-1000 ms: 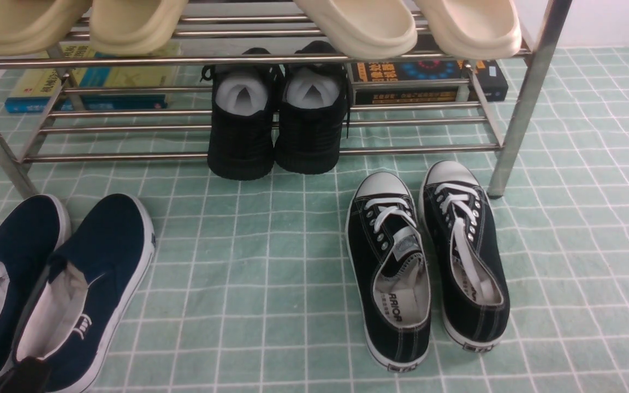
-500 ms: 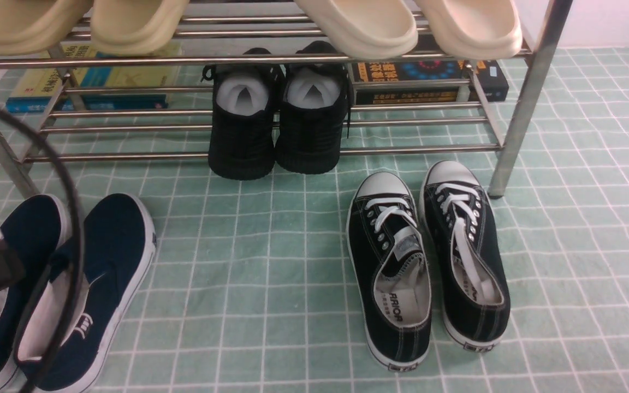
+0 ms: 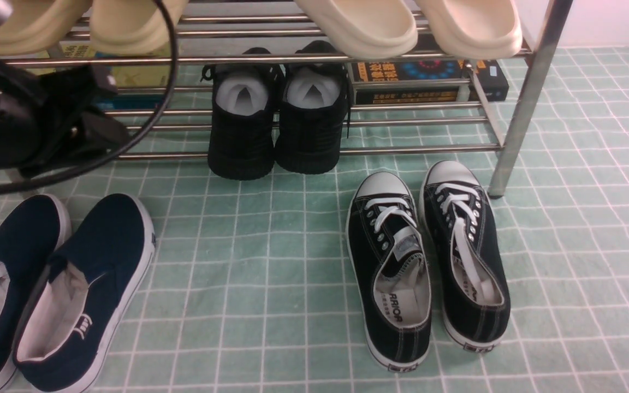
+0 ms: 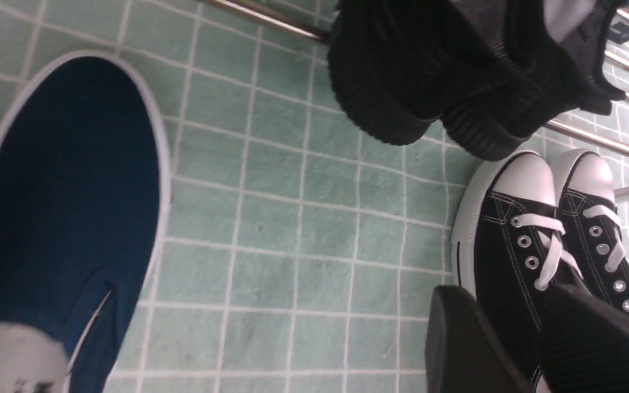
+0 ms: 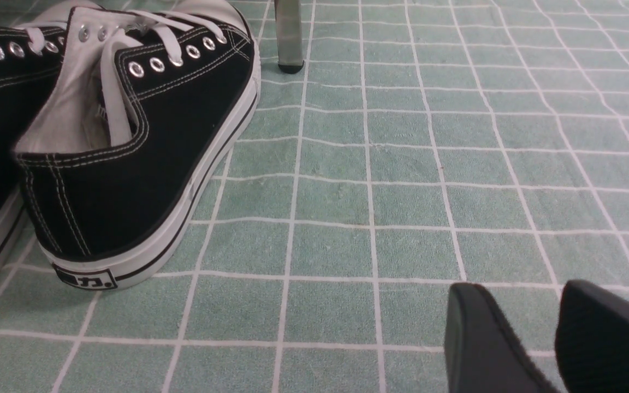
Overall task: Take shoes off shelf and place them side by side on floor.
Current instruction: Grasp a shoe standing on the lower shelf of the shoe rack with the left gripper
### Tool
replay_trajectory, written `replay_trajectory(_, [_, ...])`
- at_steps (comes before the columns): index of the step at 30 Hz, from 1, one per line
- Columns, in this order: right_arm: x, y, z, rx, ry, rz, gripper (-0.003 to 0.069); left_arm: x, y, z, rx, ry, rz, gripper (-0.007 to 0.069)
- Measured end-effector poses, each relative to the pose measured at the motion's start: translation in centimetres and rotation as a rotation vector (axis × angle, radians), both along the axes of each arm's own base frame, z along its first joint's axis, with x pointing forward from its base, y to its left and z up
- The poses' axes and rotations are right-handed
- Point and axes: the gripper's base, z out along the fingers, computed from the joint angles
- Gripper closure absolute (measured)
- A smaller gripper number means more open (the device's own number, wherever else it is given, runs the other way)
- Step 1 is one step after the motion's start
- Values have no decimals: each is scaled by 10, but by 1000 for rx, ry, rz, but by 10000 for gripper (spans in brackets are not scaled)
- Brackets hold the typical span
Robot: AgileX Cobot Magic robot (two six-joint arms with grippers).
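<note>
Only the right pincer is out of the front view: the left pincer [image 4: 503, 305] and right pincer [image 5: 519, 305] are both spread, empty. Frontally, two all-black knit sneakers [image 3: 276, 131] (white paper [image 3: 243, 90] stuffed inside) stand side by side on the chrome tube shelf [image 3: 413, 148], lower tier, near ends overhanging the mint-green gridded floor [image 3: 271, 262].

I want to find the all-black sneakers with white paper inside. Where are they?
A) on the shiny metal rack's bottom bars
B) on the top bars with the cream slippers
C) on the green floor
A: the all-black knit sneakers stuffed with white paper stand on the lower bars of the shiny chrome tube rack, not on the mint-green gridded floor.
</note>
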Motion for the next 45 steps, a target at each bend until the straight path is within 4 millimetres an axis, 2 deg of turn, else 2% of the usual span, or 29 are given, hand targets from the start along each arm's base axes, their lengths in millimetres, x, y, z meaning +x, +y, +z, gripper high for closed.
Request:
replay_trajectory(2, [0, 0, 0, 0, 0, 0, 421, 18, -12, -4, 24, -2, -18, 290])
replay_trajectory(3, [0, 0, 0, 0, 0, 0, 421, 18, -13, -4, 22, -4, -19, 285])
replay_trajectory(4, [0, 0, 0, 0, 0, 0, 421, 34, -23, -8, 46, -5, -31, 249])
replay_trajectory(5, [0, 0, 0, 0, 0, 0, 421, 36, -24, -8, 44, -6, -28, 245])
replay_trajectory(6, [0, 0, 0, 0, 0, 0, 421, 51, -32, -14, 42, -4, -18, 217])
replay_trajectory(7, [0, 0, 0, 0, 0, 0, 421, 53, -32, -14, 40, -4, -13, 217])
replay_trajectory(8, [0, 0, 0, 0, 0, 0, 421, 65, -36, -18, 11, -5, 18, 200])
replay_trajectory(9, [0, 0, 0, 0, 0, 0, 421, 68, -37, -21, 9, 2, 22, 197])
replay_trajectory(10, [0, 0, 0, 0, 0, 0, 421, 81, -39, -26, -26, 1, 65, 188])
replay_trajectory(12, [0, 0, 0, 0, 0, 0, 421, 93, -41, -35, -48, 6, 101, 182])
replay_trajectory(18, [0, 0, 0, 0, 0, 0, 421, 119, -43, -59, -81, -28, 165, 179])
replay_trajectory(27, [0, 0, 0, 0, 0, 0, 421, 142, -44, -82, -106, -87, 221, 179])
replay_trajectory(39, [0, 0, 0, 0, 0, 0, 421, 158, -46, -108, -130, -73, 261, 181])
replay_trajectory(42, [0, 0, 0, 0, 0, 0, 421, 161, -46, -114, -148, -57, 277, 207])
replay_trajectory(45, [0, 0, 0, 0, 0, 0, 421, 161, -47, -115, -157, -54, 282, 272])
